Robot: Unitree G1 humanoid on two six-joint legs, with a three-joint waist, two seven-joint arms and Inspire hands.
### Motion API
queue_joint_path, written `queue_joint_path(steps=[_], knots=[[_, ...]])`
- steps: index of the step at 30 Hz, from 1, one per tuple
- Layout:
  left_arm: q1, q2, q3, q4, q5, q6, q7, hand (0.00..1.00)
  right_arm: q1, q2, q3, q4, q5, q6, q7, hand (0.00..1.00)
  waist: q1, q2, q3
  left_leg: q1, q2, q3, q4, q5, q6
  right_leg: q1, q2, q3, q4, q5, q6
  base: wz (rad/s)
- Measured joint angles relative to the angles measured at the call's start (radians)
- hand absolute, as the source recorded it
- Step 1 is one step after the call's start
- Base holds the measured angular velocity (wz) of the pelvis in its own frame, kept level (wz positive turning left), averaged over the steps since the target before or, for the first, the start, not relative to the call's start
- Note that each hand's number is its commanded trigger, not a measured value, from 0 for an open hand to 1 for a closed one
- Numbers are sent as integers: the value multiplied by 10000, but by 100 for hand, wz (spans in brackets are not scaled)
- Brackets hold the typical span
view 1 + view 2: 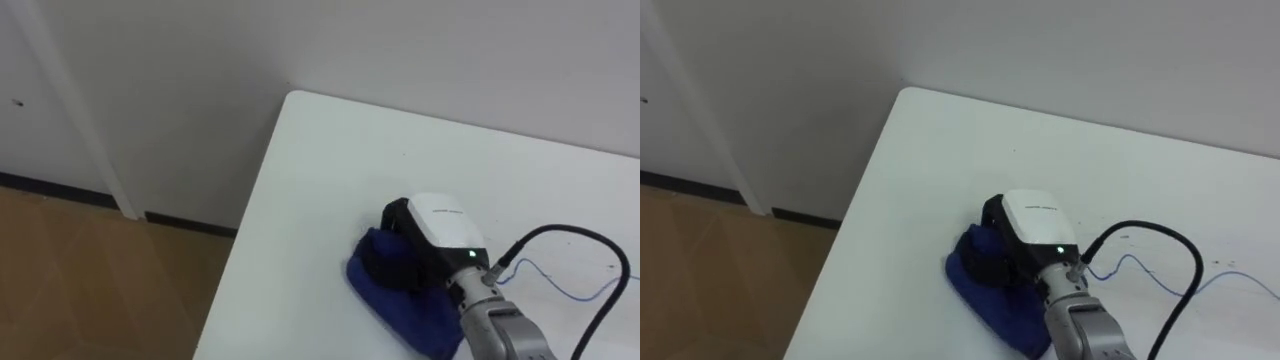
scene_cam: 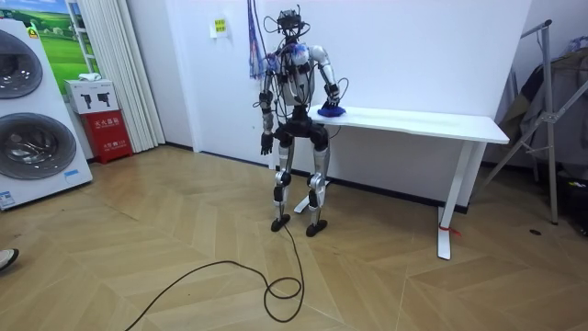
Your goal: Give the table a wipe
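By table's (image 1: 330, 150) left edge, my right hand (image 1: 445, 225) atop blue cloth (image 1: 380, 292), grip unreadable; cloth spreads left of palm, long axis slanting from upper left to lower right. Left hand (image 2: 265, 145) hangs farther off.

My right hand (image 1: 440, 225) lies over the blue cloth (image 1: 375, 285), so the part of it beneath my palm is hidden, and my wrist covers its near side down to the picture's lower edge. The white table (image 1: 330, 170) is cut off at the right and bottom. In the room view my left hand (image 2: 265, 144) hangs by my hip, too small to read
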Motion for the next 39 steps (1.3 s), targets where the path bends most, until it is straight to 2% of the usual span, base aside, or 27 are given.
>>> queue_joint_path(steps=[4, 11, 15, 17, 20, 22, 24, 26, 28, 29, 31, 32, 33, 34, 36, 39], knots=[[50, 3, -1, 0, -6, -2, 1, 0, 10, -1, -57, -72, 246, 144, 131, 100, -4, 21, 13, 32, 5, 13, -91, -12, 7, 14, 10, -1, 2, 0, 0, 0], [158, 3, -1, 4, -29, 9, 27, 0, 188, -1, -157, -132, 418, 167, 272, 100, -87, 38, 17, 35, 5, 51, -98, -14, 11, 13, 8, 0, 4, -1, 2, 0], [191, 1, -36, 99, -136, 55, 241, 0, 203, 28, -115, 339, 1219, 161, -225, 100, -104, 58, 15, 112, 2, 45, -42, -12, 15, 96, -6, 38, 3, -1, 3, 0], [181, -56, -105, 242, -227, 71, 481, 0, 126, 181, -18, 537, 1540, 217, -457, 100, -74, 121, 31, 215, -1, 47, -10, -12, 15, 207, -7, 26, 0, -4, 9, 0], [146, -174, -294, 289, -226, 156, 816, 0, -264, 562, 91, 812, 1922, 524, -569, 100, 23, 202, 66, 244, 18, 148, -104, -18, 17, 186, 17, 66, 10, -12, 20, -12], [77, -405, -313, 290, -221, 198, 1056, 0, -672, 731, 96, 957, 2309, 1010, -365, 100, 168, 270, 81, 244, 34, 232, -101, -13, -1, 104, 43, 159, 93, -7, 11, -12], [97, -553, -239, 282, -219, 230, 1089, 0, -1287, 855, 66, 1562, 2733, 1062, -205, 100, 265, 290, 104, 245, 40, 322, -101, 7, -27, 17, 47, 251, 193, 0, -3, -15], [102, -581, -186, 278, -213, 267, 1083, 0, -1929, 899, -52, 2289, 3080, 1052, -204, 100, 380, 258, 140, 238, 40, 360, -100, 13, -35, -24, 57, 318, 211, 18, -32, -8], [211, -564, 26, 269, -411, 304, 1080, 0, -2561, 857, -697, 3363, 3623, 959, -247, 100, 395, 184, 139, 193, 20, 264, -61, 22, -22, -8, 12, 199, 199, 18, -32, 15], [247, -565, 145, 270, -416, 314, 1073, 0, -2632, 810, -913, 3547, 3696, 928, -272, 100, 405, 160, 136, 159, 21, 249, -25, 20, -18, -11, 2, 167, 192, 18, -31, 20], [532, -491, 744, 269, -411, 345, 998, 0, -2762, 666, -1967, 4333, 3802, 726, -671, 100, 366, 61, 125, 51, 12, 107, 51, 16, -10, -31, -12, 22, 139, 16, -27, 17], [608, -447, 860, 269, -409, 346, 994, 0, -2751, 556, -2154, 4541, 3930, 639, -810, 100, 322, -4, 97, 46, 10, 55, 61, 17, -8, -15, -16, -36, 140, 15, -25, 25], [816, -351, 1042, 242, -407, 351, 970, 0, -2675, 309, -2495, 4898, 4245, 479, -997, 100, 183, 24, 116, 46, 14, -8, 79, 18, -8, 36, -32, -149, 138, 8, -15, 32], [1083, -285, 1241, 92, -408, 337, 897, 0, -2411, 133, -2945, 5230, 4310, 304, -1216, 100, -19, -1, 98, 46, 10, -12, 100, 19, -7, 101, -60, -219, 132, -9, 12, 34], [1334, -175, 1593, 105, -398, 322, 861, 0, -2071, -39, -3708, 5821, 4549, -79, -1645, 100, -264, -27, 51, 112, 3, 31, 100, 20, -7, 263, -79, -226, 77, -10, 15, 25], [1490, -78, 2362, 111, -404, 280, 908, 0, -1455, -213, -4841, 6579, 5080, -358, -2056, 100, -539, -116, -7, 273, 7, 233, 80, 20, -7, 440, -96, -223, -19, -18, 27, 9]])
